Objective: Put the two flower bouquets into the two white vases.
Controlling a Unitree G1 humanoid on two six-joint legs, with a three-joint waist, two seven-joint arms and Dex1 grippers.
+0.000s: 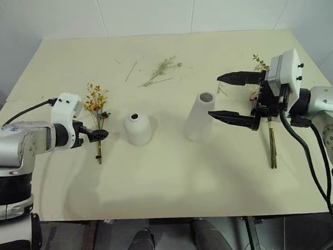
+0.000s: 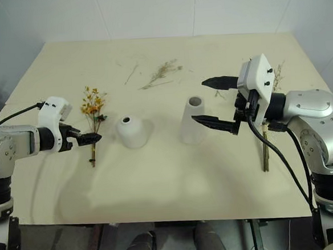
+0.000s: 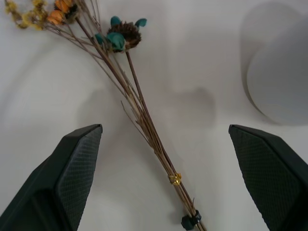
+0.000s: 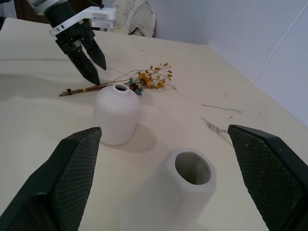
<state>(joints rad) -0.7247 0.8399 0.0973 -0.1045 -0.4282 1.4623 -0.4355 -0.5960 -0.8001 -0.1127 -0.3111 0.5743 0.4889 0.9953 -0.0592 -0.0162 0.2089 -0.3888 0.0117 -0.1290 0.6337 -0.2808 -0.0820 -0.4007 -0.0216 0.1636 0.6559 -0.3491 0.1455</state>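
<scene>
Standing upright mid-table (image 1: 177, 198): squat white vase (image 1: 138, 128) with small round hole, nothing showing inside; taller tapered white vase (image 1: 200, 117) just to its right, mouth looking empty. Lying flat left of squat vase: thin bouquet (image 1: 96, 115) of yellow-orange blossoms with teal bit. Hovering over its stems: left hand (image 1: 90, 134), fingers spread, gripping nothing. Lying at table's right side, partly hidden: second bouquet (image 1: 271, 143). Hanging above it beside taller vase: right hand (image 1: 230, 97), fingers spread wide, empty. Lying at far edge: loose dried sprig (image 1: 161, 71).
</scene>
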